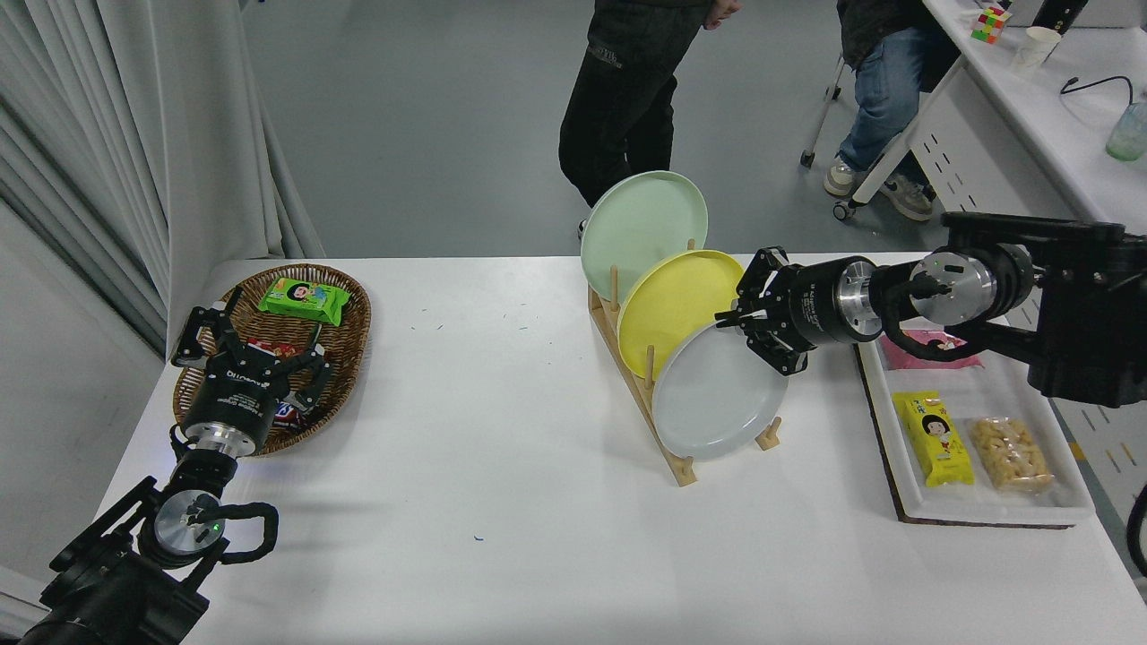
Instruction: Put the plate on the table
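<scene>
The pale grey plate (717, 399) stands on edge in the front slot of a wooden rack (668, 448) on the white table (502, 502). A yellow plate (672, 300) and a mint-green plate (636, 228) stand behind it. My right gripper (732, 320) comes in from the right, and its fingers meet at the grey plate's upper right rim, closed on it. The plate still rests in the rack. My left gripper (251, 345) is parked open at the lower left, over a wicker basket.
The wicker basket (345, 300) of snack packs sits at the left. A white snack tray (986, 502) with packets lies at the right edge. Two people stand or sit beyond the table's far side, by a desk at the upper right.
</scene>
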`<state>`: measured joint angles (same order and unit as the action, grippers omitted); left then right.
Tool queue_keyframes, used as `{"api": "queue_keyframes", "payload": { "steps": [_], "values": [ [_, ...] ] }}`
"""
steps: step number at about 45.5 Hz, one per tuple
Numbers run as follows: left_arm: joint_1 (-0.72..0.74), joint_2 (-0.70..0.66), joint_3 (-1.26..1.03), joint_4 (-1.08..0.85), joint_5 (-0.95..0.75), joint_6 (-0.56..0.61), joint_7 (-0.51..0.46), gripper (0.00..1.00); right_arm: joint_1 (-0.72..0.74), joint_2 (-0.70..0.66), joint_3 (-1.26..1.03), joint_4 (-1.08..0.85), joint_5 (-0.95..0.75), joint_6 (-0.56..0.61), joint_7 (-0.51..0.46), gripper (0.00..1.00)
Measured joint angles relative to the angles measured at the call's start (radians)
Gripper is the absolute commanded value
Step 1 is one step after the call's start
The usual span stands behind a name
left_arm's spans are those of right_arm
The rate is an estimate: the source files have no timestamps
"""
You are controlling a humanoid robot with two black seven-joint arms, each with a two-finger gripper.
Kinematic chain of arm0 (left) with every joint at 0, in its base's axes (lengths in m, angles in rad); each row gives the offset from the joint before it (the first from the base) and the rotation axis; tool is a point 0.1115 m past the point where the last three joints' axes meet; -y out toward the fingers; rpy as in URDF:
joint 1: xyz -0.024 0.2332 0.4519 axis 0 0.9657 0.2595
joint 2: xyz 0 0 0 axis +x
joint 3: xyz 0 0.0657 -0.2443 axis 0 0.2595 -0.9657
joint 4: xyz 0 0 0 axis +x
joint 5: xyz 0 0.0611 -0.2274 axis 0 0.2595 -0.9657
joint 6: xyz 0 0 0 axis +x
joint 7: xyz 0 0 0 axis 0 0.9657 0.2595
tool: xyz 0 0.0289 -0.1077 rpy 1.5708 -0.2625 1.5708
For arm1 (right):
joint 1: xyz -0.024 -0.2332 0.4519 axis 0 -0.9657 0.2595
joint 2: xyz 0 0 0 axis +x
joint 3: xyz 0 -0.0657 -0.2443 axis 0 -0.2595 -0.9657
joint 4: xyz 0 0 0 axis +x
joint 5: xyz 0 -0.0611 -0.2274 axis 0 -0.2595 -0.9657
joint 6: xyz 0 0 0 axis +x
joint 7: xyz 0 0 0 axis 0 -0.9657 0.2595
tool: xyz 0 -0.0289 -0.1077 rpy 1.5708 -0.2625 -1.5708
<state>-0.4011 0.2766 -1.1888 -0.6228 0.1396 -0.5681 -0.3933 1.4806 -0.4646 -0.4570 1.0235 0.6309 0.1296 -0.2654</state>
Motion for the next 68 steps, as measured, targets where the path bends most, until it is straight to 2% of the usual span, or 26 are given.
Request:
{"api": "queue_keyframes", "payload": {
  "steps": [44, 68],
  "values": [
    [0.000, 0.000, 0.000, 0.000, 0.000, 0.000, 0.000, 0.98, 0.015, -0.018, 0.151, -0.035, -0.064, 0.078, 0.001, 0.00],
    [0.000, 0.000, 0.000, 0.000, 0.000, 0.000, 0.000, 0.98, 0.027, -0.090, 0.244, -0.035, -0.070, 0.293, 0.000, 0.00]
  ]
}}
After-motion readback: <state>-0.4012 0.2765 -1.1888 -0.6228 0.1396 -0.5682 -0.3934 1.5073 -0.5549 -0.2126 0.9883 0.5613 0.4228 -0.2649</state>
